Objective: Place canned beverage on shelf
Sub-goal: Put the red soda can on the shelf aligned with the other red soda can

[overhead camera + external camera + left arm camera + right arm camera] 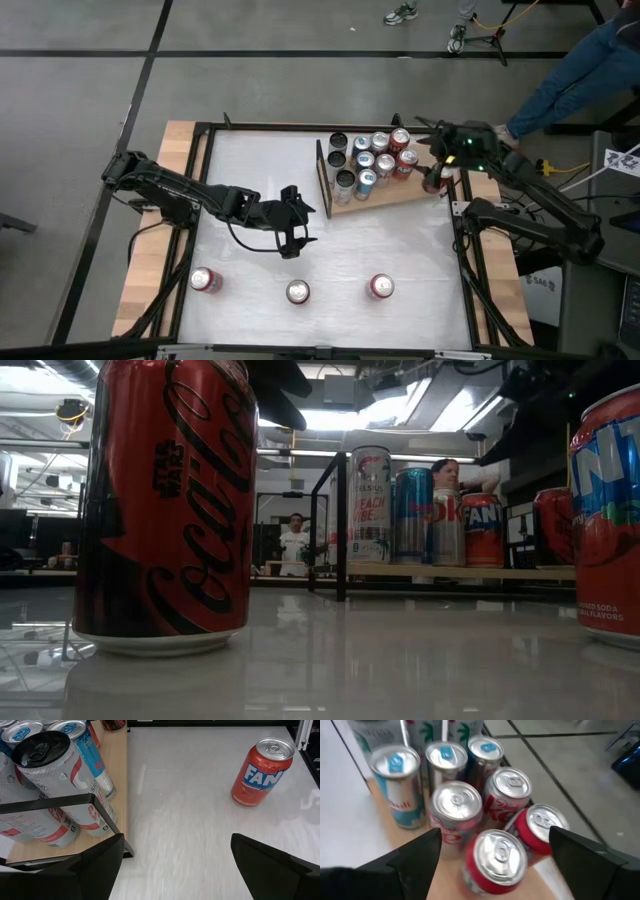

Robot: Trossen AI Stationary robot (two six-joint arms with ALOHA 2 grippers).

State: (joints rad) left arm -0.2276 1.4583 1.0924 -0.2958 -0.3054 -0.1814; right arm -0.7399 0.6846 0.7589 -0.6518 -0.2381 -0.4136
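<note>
Table (330, 250): white top, wooden side strips. Beyond its far right corner: a person's leg in blue trousers (585, 65). Beyond its far edge: two shoes (401, 14), a yellow cable (488, 21).

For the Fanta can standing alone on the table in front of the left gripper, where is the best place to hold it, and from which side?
Grip the Fanta can across its round wall at mid-height, coming in level from the left gripper side. It stands upright with bare table around it, so the jaws, already apart, can likely pass either side of it.
</note>
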